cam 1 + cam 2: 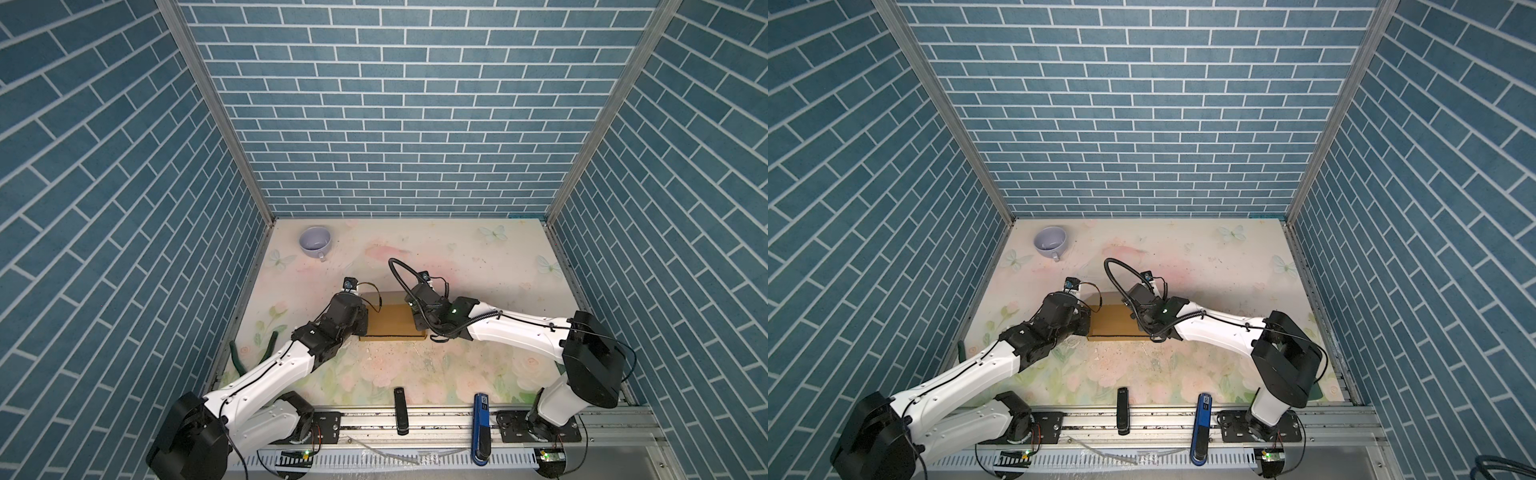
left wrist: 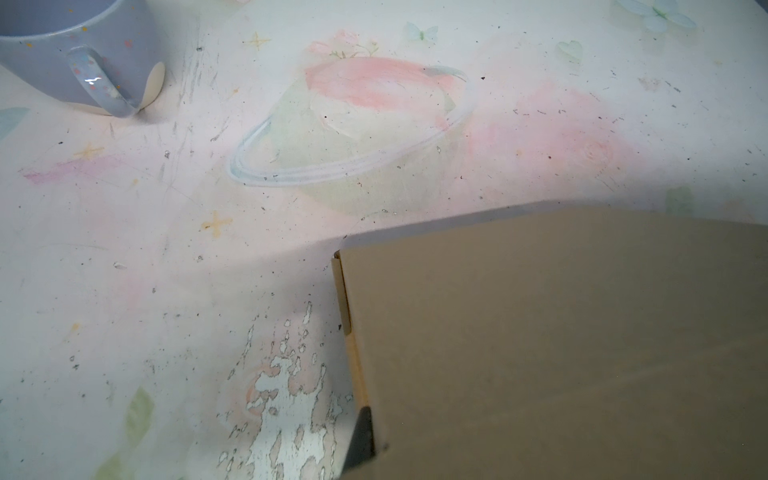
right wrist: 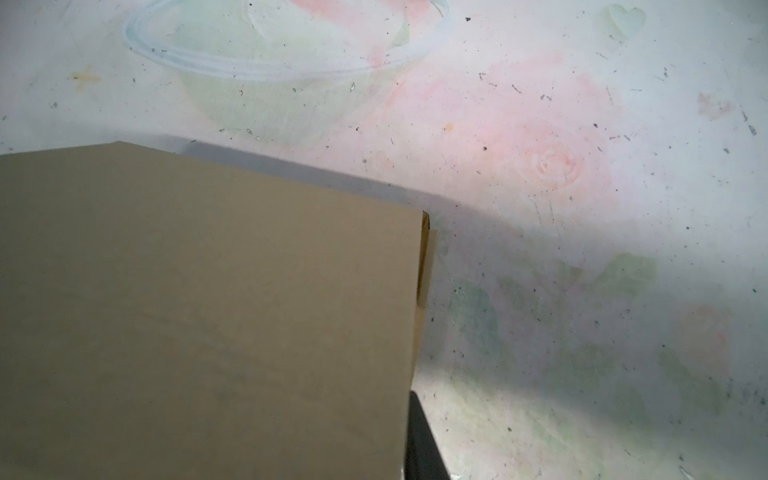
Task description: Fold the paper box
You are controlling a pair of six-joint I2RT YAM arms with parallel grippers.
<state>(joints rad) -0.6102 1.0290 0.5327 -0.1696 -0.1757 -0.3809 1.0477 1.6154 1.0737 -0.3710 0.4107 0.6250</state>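
Note:
The paper box [image 1: 390, 322] [image 1: 1115, 320] is still a partly folded tan cardboard box in the middle of the table, between both arms. My left gripper [image 2: 374, 440] is at the box's left side. One dark finger [image 2: 360, 436] shows outside the side wall, and the lid [image 2: 561, 332] hides the other; it is shut on that wall. My right gripper [image 3: 409, 436] is at the box's right side. A dark finger [image 3: 422, 449] stands against the wall there, while the cardboard [image 3: 208, 311] covers the other finger, so its jaw gap is hidden.
A lilac mug [image 1: 315, 242] [image 1: 1050, 242] [image 2: 79, 54] stands at the back left. A green-handled tool [image 1: 239, 357] lies by the left wall. A black bar [image 1: 400, 409] and a blue bar [image 1: 482, 428] rest on the front rail. Brick-pattern walls close three sides.

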